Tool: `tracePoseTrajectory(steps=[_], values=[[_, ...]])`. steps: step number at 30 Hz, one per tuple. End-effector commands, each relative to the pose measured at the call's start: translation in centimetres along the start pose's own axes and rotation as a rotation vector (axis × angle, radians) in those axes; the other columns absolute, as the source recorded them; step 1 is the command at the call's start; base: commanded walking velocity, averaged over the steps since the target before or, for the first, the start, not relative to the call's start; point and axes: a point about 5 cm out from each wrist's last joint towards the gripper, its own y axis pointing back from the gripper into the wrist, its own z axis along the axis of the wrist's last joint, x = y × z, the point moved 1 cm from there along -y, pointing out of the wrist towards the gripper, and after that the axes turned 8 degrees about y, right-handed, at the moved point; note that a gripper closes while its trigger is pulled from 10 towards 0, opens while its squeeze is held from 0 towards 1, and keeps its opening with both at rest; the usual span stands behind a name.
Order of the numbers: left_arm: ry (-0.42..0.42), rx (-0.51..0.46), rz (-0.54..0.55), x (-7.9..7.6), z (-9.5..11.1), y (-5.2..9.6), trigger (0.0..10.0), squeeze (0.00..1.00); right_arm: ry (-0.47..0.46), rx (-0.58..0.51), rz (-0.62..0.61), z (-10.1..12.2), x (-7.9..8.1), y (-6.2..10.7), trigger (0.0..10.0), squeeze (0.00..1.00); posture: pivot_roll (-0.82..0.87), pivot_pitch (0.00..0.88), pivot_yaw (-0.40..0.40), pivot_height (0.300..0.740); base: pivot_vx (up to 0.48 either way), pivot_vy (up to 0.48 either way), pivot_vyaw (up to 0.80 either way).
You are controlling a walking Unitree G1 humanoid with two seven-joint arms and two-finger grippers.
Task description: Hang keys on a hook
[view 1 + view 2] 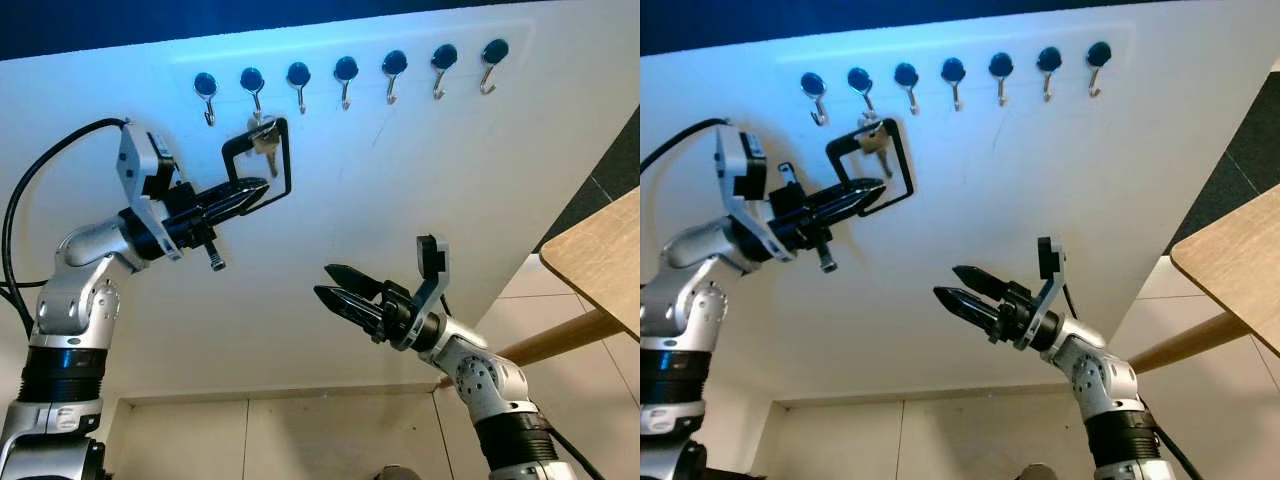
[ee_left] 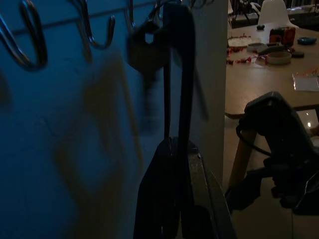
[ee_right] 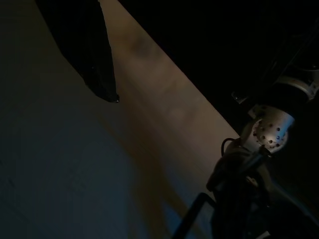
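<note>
The keys [image 1: 266, 140] hang up by the second hook [image 1: 256, 98] from my left in a row of seven hooks on the white wall [image 1: 400, 220]. They sit on a big black clip loop [image 1: 262, 165]. I cannot tell if the keys are really on the hook or just right under it.

My left tool [image 1: 252, 192] is pressed together on the bottom side of the black loop and pinches it. My left arm reaches up and across toward the wall. In my left wrist view it is dark, but I can see the loop [image 2: 178, 74] going up from my fingers [image 2: 164, 199], with the keys [image 2: 147, 50] dangling beside the shiny hooks [image 2: 97, 30].

My right tool [image 1: 332, 283] is lower down and well apart from the keys. Its two black fingers are spread wide, and it holds nothing. It points toward my left side, in front of the wall.

Off to my right is the corner of a wooden table [image 1: 600, 255] with a wooden leg [image 1: 560, 340]. In my left wrist view, far away, small things lie on a table [image 2: 264, 79].
</note>
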Motion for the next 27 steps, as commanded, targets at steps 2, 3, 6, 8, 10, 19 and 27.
tracePoseTrajectory(steps=[2,3,6,8,10,19,27], values=[[-0.012,-0.013,-0.027,-0.6,0.5,1.1,10.0,0.0,-0.025,0.033,-0.037,-1.4,-0.3,0.5,10.0,0.0,-0.09,0.111,0.094,0.74,0.0,0.0,0.0],[-0.012,-0.013,-0.027,-0.6,0.5,1.1,10.0,0.0,-0.025,0.033,-0.037,-1.4,-0.3,0.5,10.0,0.0,-0.09,0.111,0.094,0.74,0.0,0.0,0.0],[-0.011,-0.024,-0.036,-0.9,0.7,1.4,10.0,0.0,-0.033,0.062,-0.06,-2.2,-0.6,0.7,10.0,0.0,-0.08,0.115,0.095,0.74,0.0,0.0,0.0],[-0.013,-0.028,-0.025,-0.9,0.9,1.8,10.0,0.0,-0.039,0.094,-0.094,-3.0,-1.0,1.0,10.0,0.0,-0.08,0.115,0.095,0.74,0.0,0.0,0.0],[-0.024,-0.016,0.017,-0.6,1.0,2.6,10.0,0.0,-0.054,0.146,-0.177,-4.5,-1.9,1.8,10.0,0.0,-0.08,0.115,0.091,0.74,0.0,0.0,0.0],[-0.068,0.035,0.147,0.6,1.2,4.2,10.0,0.0,-0.067,0.285,-0.431,-7.6,-4.1,4.2,10.0,0.0,-0.08,0.115,0.091,0.74,0.0,0.0,0.0],[-0.079,0.054,0.216,1.4,1.3,5.0,10.0,0.0,-0.109,0.39,-0.676,-10.3,-5.2,7.4,10.0,0.0,-0.08,0.115,0.091,0.74,0.0,0.0,0.0]])
